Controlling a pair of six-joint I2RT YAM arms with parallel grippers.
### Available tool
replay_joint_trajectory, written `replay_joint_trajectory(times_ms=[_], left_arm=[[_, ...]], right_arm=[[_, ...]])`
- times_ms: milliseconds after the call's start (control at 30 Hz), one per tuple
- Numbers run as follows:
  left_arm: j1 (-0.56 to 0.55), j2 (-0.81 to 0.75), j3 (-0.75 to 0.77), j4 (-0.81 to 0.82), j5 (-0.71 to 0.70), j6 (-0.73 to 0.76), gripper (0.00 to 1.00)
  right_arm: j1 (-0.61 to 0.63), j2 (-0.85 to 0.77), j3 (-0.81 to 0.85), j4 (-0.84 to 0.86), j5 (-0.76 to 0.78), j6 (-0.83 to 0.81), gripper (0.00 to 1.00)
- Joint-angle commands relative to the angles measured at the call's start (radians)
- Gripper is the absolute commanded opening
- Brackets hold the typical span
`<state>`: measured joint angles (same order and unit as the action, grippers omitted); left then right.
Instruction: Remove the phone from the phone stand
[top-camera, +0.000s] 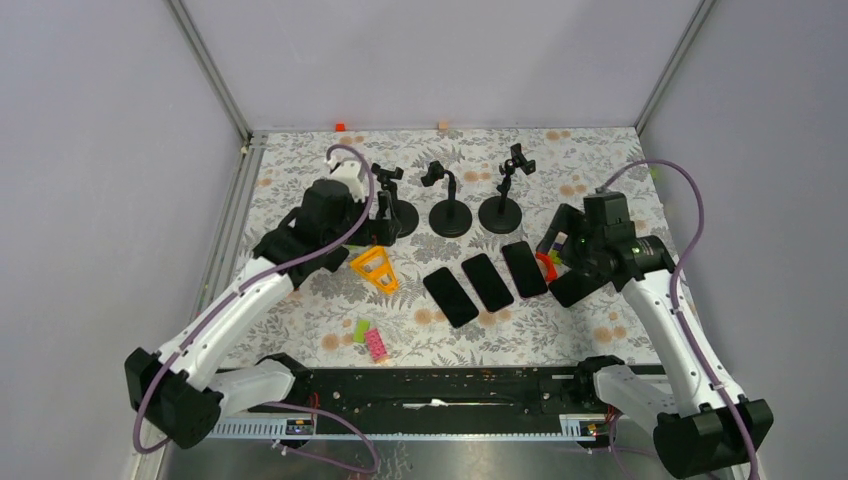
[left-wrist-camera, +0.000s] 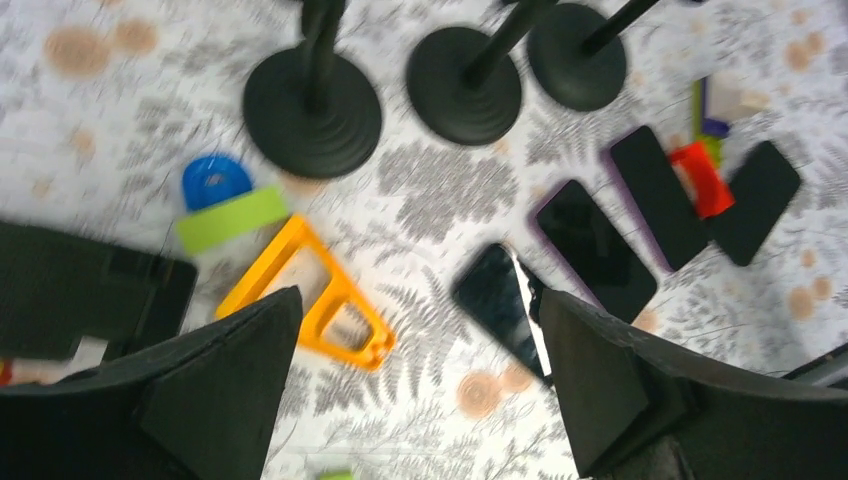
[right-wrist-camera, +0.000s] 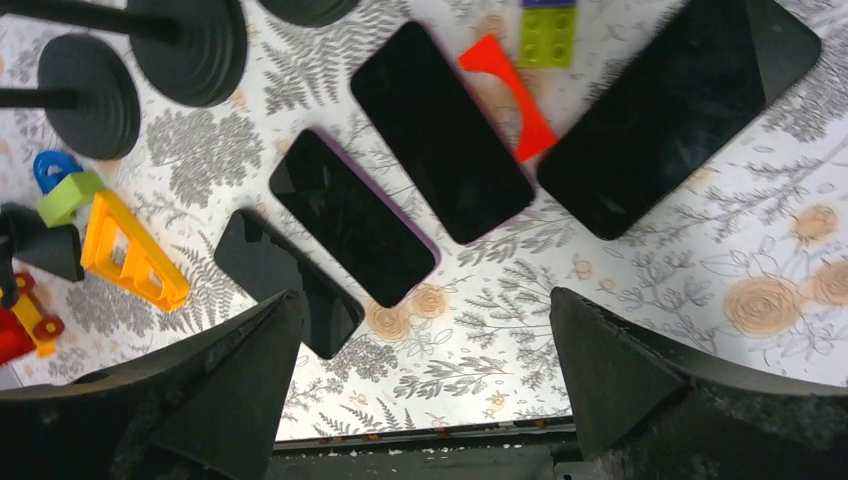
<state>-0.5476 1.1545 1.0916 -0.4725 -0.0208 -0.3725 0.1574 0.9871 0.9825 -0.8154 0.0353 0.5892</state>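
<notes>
Phones are lying flat on the worktop (top-camera: 580, 150), and I am reading the scene outward from my side. Closest to the arm bases, a pink block (top-camera: 377, 343) and a green block (top-camera: 360, 328) are sitting together, left of centre. Beyond them the nearest phone (top-camera: 450, 296) is lying in a slanting row with the second phone (top-camera: 487, 281) just beside it and the third phone (top-camera: 524, 268) next along, each a little farther back. A fourth phone (right-wrist-camera: 680, 110) is lying to the right of that row, with a red piece (right-wrist-camera: 510, 95) between it and the third phone. The right gripper (right-wrist-camera: 422, 320) is hovering above these phones, its jaws spread wide and grasping nothing. Left of the row an orange triangular frame (top-camera: 375, 268) is lying flat. The left gripper (left-wrist-camera: 418, 330) is hanging above it, jaws likewise released and empty. Farthest back, the left stand (top-camera: 405, 218), middle stand (top-camera: 450, 217) and right stand (top-camera: 499, 212) are standing upright in a line, apart from the phones.
</notes>
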Motion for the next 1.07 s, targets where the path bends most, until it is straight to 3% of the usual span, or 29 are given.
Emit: replay_joint_trajectory(times_ms=[0, 233, 400, 833, 1033], left_arm=[[0.006, -0.171, -0.13, -0.013, -0.122, -0.063, 0.99], [0.008, -0.372, -0.337, 0.031, -0.174, -0.171, 0.99], [0.008, -0.463, -0.421, 0.052, -0.224, -0.192, 0.99], [0.008, -0.536, -0.457, 0.063, -0.256, -0.183, 0.99], [0.008, -0.562, -0.47, 0.077, -0.268, -0.184, 0.99]], right_arm=[[0.121, 0.017, 0.064, 0.042, 0.104, 0.038, 1.0], [0.213, 0.002, 0.044, 0.063, 0.072, 0.006, 1.0], [0.215, -0.106, -0.057, 0.105, 0.111, -0.009, 1.0], [0.215, -0.396, -0.261, 0.304, 0.214, -0.086, 1.0], [0.215, -0.435, -0.301, 0.335, 0.221, -0.098, 1.0]])
